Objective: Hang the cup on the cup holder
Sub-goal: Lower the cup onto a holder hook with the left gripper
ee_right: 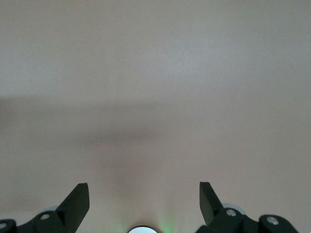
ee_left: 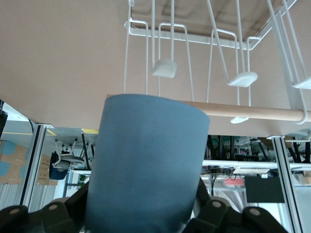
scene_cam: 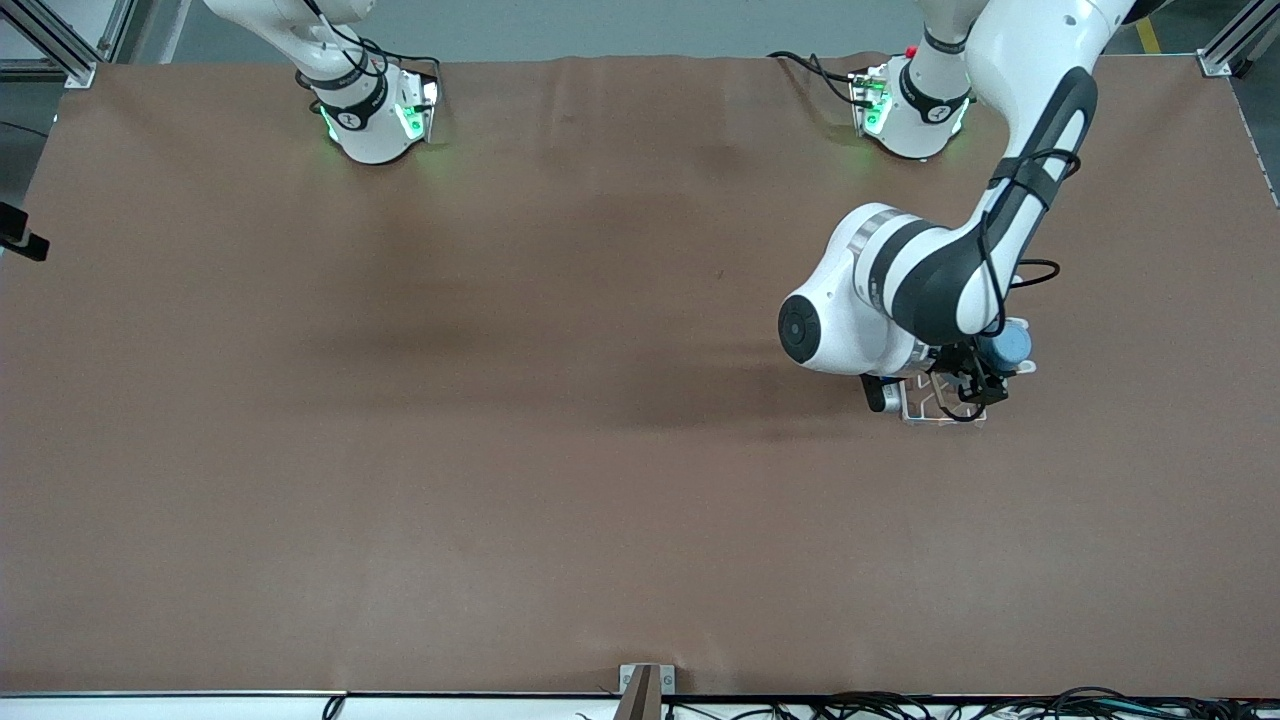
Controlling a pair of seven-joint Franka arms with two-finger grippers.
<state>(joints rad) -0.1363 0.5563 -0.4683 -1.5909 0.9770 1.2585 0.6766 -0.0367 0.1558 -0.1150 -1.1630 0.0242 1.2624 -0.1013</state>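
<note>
As I checked the front view, the left tool (scene_cam: 985, 375) hung over the cup holder (scene_cam: 925, 405), clamped on the cup (scene_cam: 1005, 347). In the left wrist view, the matte blue cup (ee_left: 146, 165) pointed rim-first at the white rack's dowel (ee_left: 243, 110) and prongs (ee_left: 165, 68) just ahead. In the right wrist view, the right tool (ee_right: 144, 201) waited wide open over bare counter (ee_right: 155, 73).

This is a robotics lab or test cell, not a home. Two white arm bases (scene_cam: 375, 110) with green status lights are bolted onto a wide counter (scene_cam: 400, 450) covered in plain brown sheeting, framed by aluminium extrusion posts (scene_cam: 60, 45) with cable bundles (scene_cam: 1000, 705) along its edge. The left wrist view shows more metal framing (ee_left: 284, 179), a monitor (ee_left: 264, 188) and a chair (ee_left: 68, 156).
</note>
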